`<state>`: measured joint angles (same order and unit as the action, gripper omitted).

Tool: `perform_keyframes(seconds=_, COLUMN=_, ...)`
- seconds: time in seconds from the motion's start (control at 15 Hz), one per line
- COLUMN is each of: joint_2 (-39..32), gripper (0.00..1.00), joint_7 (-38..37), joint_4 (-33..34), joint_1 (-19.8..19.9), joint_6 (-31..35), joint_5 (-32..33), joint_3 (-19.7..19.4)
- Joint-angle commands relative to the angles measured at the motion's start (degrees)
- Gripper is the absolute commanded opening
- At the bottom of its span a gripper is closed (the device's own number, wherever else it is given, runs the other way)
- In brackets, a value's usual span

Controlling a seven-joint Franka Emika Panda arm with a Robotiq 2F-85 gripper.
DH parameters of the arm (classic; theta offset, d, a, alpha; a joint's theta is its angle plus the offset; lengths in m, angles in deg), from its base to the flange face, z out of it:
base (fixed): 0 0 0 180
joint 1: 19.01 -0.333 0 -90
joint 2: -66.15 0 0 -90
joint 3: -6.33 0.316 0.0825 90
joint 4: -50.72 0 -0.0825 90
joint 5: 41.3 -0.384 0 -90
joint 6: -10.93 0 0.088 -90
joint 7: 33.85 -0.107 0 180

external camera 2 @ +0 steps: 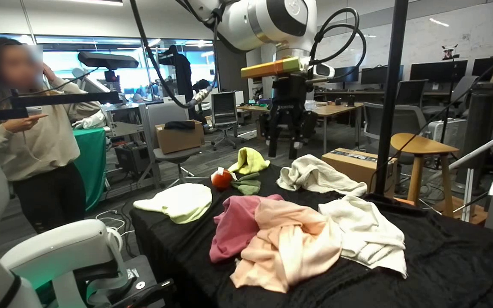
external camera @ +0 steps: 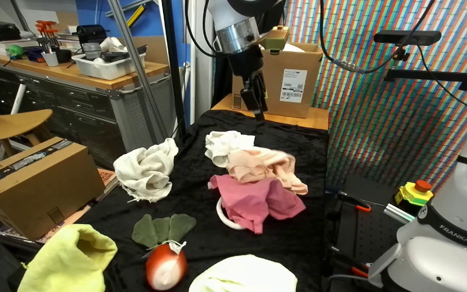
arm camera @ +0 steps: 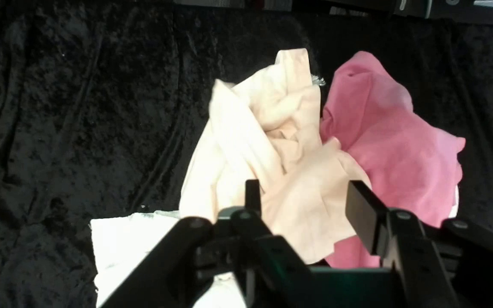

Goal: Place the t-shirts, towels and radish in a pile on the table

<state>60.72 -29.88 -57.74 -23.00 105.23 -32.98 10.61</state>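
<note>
The toy radish (external camera: 165,263) is set on the black-draped surface (external camera: 298,142) between the yellow cloth (external camera: 69,259) & the pale-lime cloth (external camera: 243,275), well apart from the peach cloth (external camera 2: 293,248); prob. it's best added late, since a round thing can be bedded in folds w/o being rolled off. That peach cloth is laid partly over the pink cloth (external camera 2: 233,226), w/ the white towel (external camera 2: 370,233) touched too, presumably so that one pile is built, not a row. A white hoop (external camera: 224,219) is half hidden under the pink cloth; why can't be told. The cream towel (external camera: 146,170) is placed by itself, so prob. yet to be stacked. The tool (arm camera: 308,204) is held high above the surface, jaws parted w/ a fair gap & nothing gripped, presumably so fabric isn't snagged.
</note>
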Motion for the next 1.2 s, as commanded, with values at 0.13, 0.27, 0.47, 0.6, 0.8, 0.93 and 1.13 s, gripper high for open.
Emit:
perform_keyframes(seconds=0.13, joint_2=-0.9, gripper=0.99, joint_7=0.0, joint_4=2.5, joint_1=-0.2, joint_6=1.5, joint_5=2.0, joint_3=-0.1)
perform_keyframes(seconds=0.27, joint_2=-1.9, gripper=1.00, joint_7=-0.6, joint_4=4.3, joint_1=-0.8, joint_6=2.4, joint_5=3.2, joint_3=0.3)
perform_keyframes(seconds=0.47, joint_2=-4.9, gripper=1.00, joint_7=-1.7, joint_4=8.1, joint_1=-2.2, joint_6=5.0, joint_5=4.3, joint_3=1.5)
perform_keyframes(seconds=0.6, joint_2=-7.0, gripper=1.00, joint_7=-2.8, joint_4=10.5, joint_1=-3.5, joint_6=7.6, joint_5=4.8, joint_3=2.2)
perform_keyframes(seconds=0.8, joint_2=-11.3, gripper=1.00, joint_7=-6.2, joint_4=14.6, joint_1=-5.9, joint_6=12.6, joint_5=6.3, joint_3=3.0)
perform_keyframes(seconds=0.93, joint_2=-14.6, gripper=1.00, joint_7=-9.6, joint_4=17.1, joint_1=-7.5, joint_6=16.8, joint_5=6.8, joint_3=2.9)
perform_keyframes(seconds=1.13, joint_2=-19.0, gripper=1.00, joint_7=-16.0, joint_4=19.6, joint_1=-9.9, joint_6=23.3, joint_5=8.0, joint_3=2.1)
